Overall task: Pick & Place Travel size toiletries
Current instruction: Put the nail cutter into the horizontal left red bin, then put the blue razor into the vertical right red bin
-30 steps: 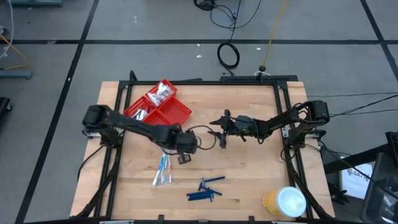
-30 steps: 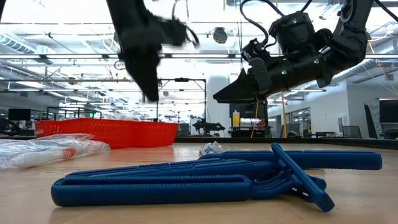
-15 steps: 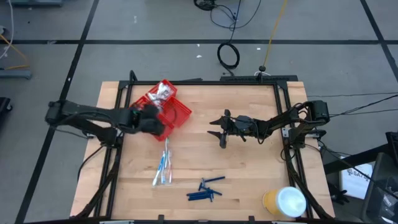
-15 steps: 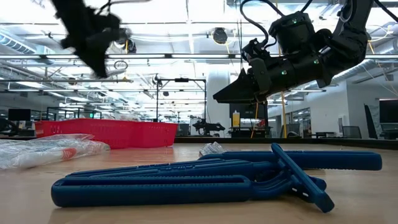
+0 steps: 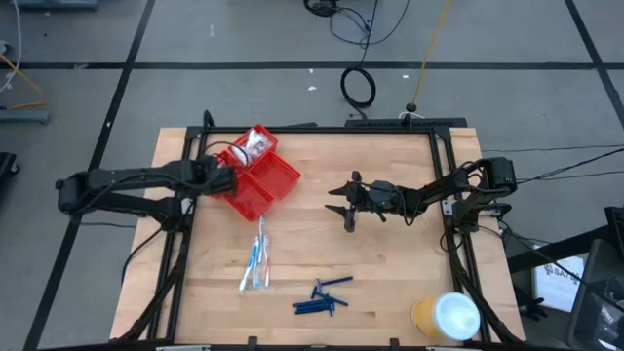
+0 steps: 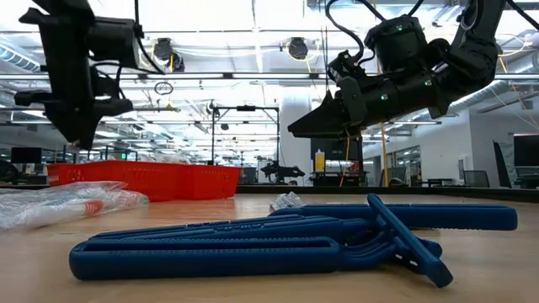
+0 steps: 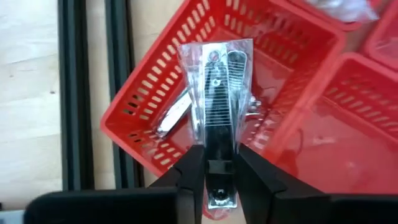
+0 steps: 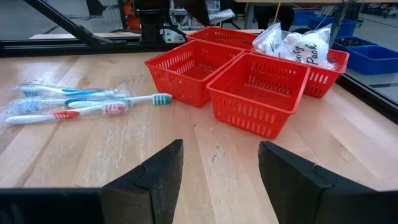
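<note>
**Clipper packet over the tray**

Right now I have the left gripper (image 7: 214,171) above the red tray (image 5: 278,177), its fingers clamped on a clear packet of metal clippers (image 7: 217,81) held over the tray's outer compartment, where another silvery clipper (image 7: 171,117) already lies. White packets (image 8: 297,43) fill the far compartment. My right gripper (image 8: 217,168) hangs mid-table, jaws apart, holding nothing. Toothbrushes (image 5: 256,261) and blue stick pieces (image 5: 324,297) lie on the table (image 5: 390,273) near the front edge
</note>
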